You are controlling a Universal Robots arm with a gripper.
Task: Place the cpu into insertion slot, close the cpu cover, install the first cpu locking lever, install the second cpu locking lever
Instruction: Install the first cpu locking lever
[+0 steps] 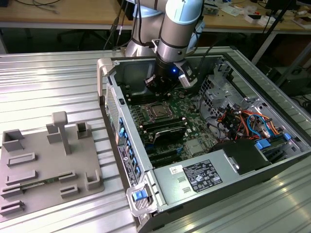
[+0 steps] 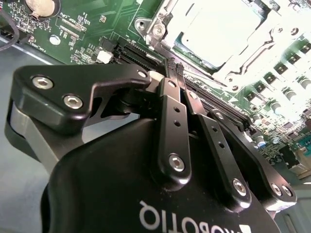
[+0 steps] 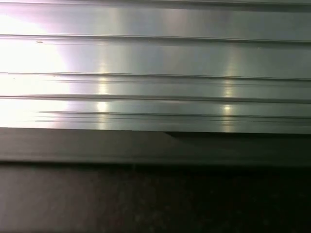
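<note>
In the second wrist view the cpu [image 2: 221, 29] lies flat in the insertion slot [image 2: 160, 29], its pale metal top facing up. The silvery cpu cover [image 2: 252, 60] frames it and appears to lie down around it. My gripper [image 2: 174, 65] hovers just beside the socket, its two black fingers [image 2: 170, 111] pressed together with nothing between them. In the exterior view the gripper [image 1: 163, 90] hangs inside the open computer case, just behind the insertion slot [image 1: 157, 110] on the green board. I cannot make out the locking levers.
Long black memory slots [image 1: 167, 127] lie in front of the socket. Orange and blue cables [image 1: 243, 121] and a drive cage fill the case at the exterior view's right. A grey fixture plate [image 1: 48, 165] sits on the ribbed metal table [image 1: 53, 82] at the exterior view's left.
</note>
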